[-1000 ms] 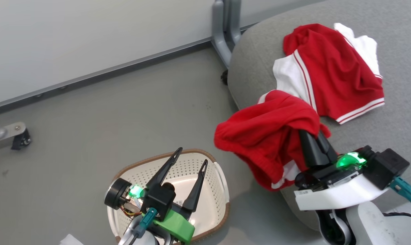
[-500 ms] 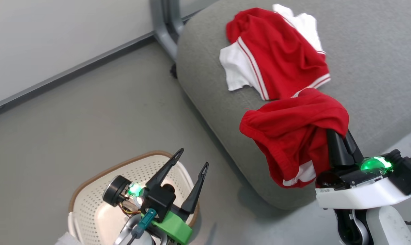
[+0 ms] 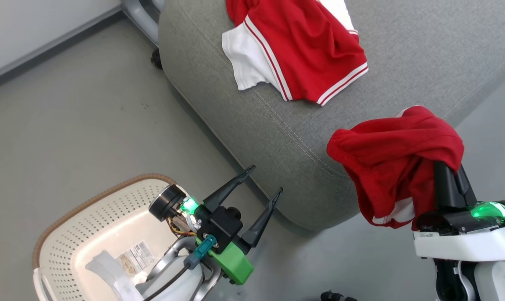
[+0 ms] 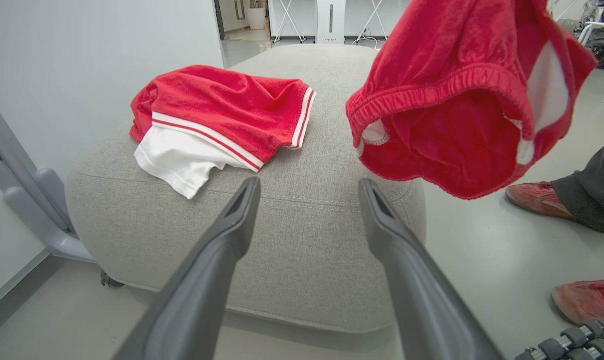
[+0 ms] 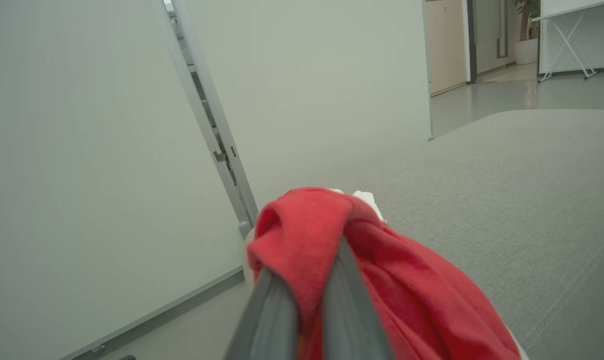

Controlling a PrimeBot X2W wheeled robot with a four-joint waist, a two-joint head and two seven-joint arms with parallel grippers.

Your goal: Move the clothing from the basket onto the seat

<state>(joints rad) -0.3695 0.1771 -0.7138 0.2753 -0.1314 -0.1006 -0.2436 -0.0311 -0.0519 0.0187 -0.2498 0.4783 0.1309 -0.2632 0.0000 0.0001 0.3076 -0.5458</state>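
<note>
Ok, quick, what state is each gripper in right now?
Left gripper: jaws open, holding nothing.
Right gripper: closed on the red shorts.

The seat is grey woven cloth, matt and slightly coarse, with a stitched seam. At the right of the frame, the hanging red shorts are soft, fuzzy, matt cloth with a gathered elastic waistband. The red-and-white garment at the top looks smoother. At lower left, the basket is cream perforated plastic with a faint sheen, a brown woven-look rim and a paper sticker inside. The left pincer has matt dark plastic fingers and a green plastic mount. The floor is smooth with a dull sheen.
</note>
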